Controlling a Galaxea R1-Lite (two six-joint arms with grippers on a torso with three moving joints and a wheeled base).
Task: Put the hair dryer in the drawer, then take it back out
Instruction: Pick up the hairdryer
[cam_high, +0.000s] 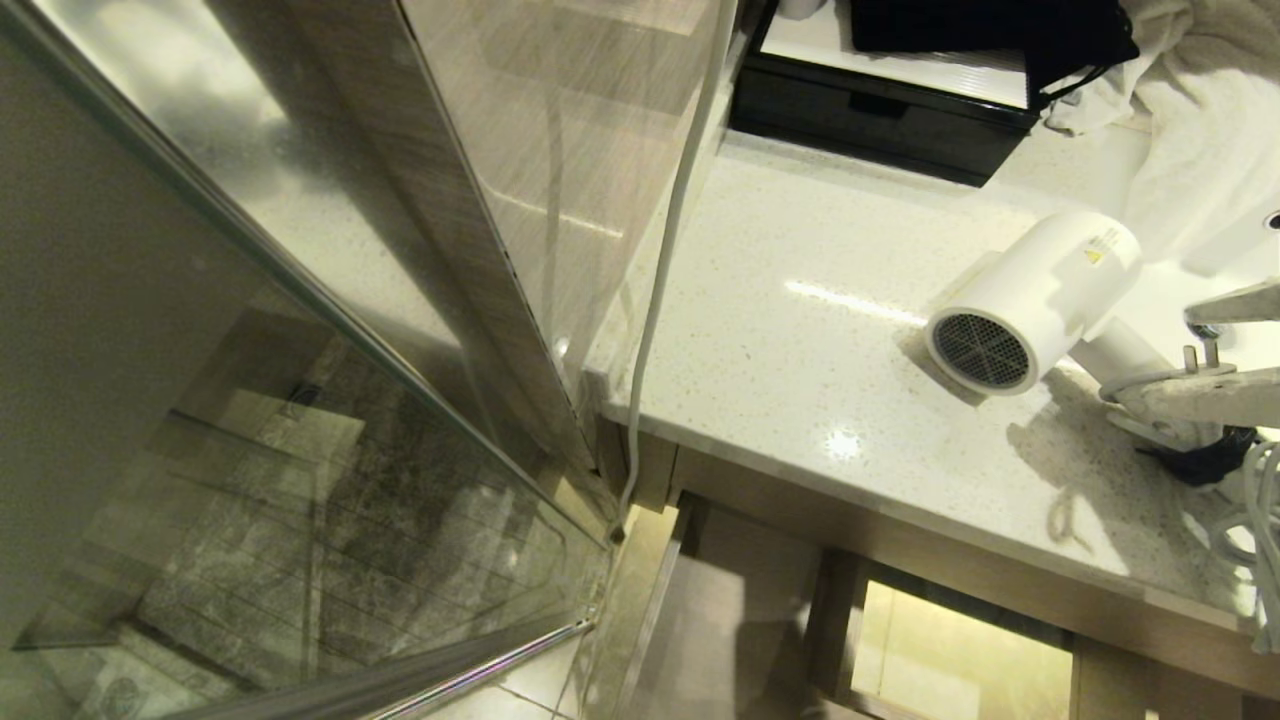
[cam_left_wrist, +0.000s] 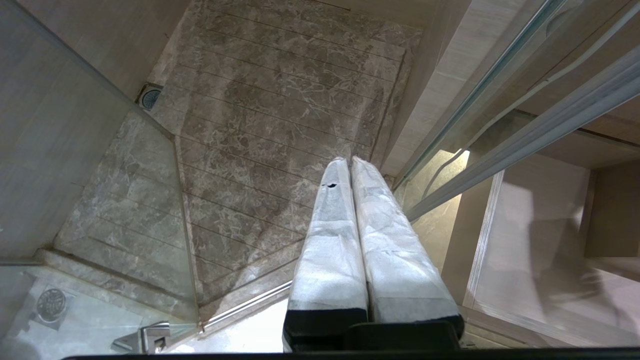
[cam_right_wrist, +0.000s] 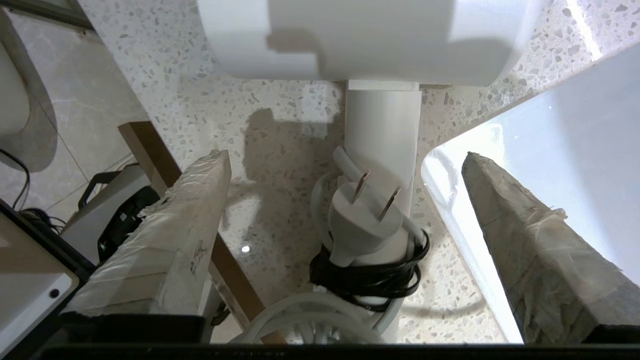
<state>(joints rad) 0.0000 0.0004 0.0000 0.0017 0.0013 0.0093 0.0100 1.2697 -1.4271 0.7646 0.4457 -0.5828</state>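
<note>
The white hair dryer (cam_high: 1030, 300) lies on the speckled counter (cam_high: 800, 330), with its grille facing the front edge. Its handle (cam_right_wrist: 382, 130) has a plug (cam_right_wrist: 362, 220) tied to it by a black strap. My right gripper (cam_right_wrist: 344, 154) is open, its taped fingers (cam_right_wrist: 190, 210) standing apart on either side of the handle without touching it. In the head view the right gripper (cam_high: 1205, 345) comes in at the right edge. The drawer (cam_high: 740, 590) stands pulled out below the counter with its pale inside showing. My left gripper (cam_left_wrist: 350, 162) hangs shut and empty over the shower floor.
A black tray (cam_high: 880, 100) and a white towel (cam_high: 1190, 130) sit at the back of the counter. The white sink basin (cam_right_wrist: 550, 125) lies just beside the handle. A white cable (cam_high: 660, 280) hangs down the counter's left edge next to the glass shower door (cam_high: 300, 350).
</note>
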